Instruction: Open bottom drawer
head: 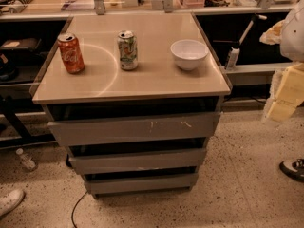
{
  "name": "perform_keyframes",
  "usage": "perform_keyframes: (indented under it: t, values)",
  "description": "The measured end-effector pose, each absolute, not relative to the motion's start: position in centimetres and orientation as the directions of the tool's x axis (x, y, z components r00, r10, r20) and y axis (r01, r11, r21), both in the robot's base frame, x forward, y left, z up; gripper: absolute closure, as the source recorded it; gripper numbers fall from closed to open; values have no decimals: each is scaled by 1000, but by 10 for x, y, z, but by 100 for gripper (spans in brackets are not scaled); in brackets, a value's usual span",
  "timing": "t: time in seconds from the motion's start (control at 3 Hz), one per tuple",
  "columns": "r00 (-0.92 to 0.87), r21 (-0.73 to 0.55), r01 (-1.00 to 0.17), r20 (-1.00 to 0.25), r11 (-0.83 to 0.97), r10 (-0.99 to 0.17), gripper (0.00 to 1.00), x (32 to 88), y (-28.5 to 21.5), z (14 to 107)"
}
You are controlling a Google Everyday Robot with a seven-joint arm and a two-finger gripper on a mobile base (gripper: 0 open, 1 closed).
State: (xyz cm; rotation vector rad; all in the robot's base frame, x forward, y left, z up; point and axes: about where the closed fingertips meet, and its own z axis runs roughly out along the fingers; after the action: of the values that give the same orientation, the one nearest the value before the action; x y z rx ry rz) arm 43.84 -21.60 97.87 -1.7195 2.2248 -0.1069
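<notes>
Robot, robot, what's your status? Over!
Hand at right edge, off the cabinet. Bottom drawer not pulled out. Floor cable near its left corner, nothing across its front.

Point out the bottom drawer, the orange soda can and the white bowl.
Bottom drawer (142, 183): camera view, middle of front panel.
Orange soda can (71, 55): camera view, its side.
White bowl (189, 60): camera view, outer wall.
Gripper: not in view.

The smooth beige cabinet top (156, 75) is showing a soft sheen and catching a curved streak of light. The orange metal soda can (71, 53) and white-and-green metal can (128, 50) are gleaming. The round white bowl (189, 54) is looking glossy, and the plain grey bottom drawer (141, 183) is looking matt.
</notes>
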Motion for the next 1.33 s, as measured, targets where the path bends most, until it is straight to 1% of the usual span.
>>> perform_keyframes:
  t: [0.67,1.0,1.33]
  values:
    - [-214,-243,-933,-217,265,-953,0,429,-208,961]
    - [-209,-238,-933,-248,269,-946,0,412,-180,924]
    - [-208,-185,-949,-244,256,-947,0,406,-148,851]
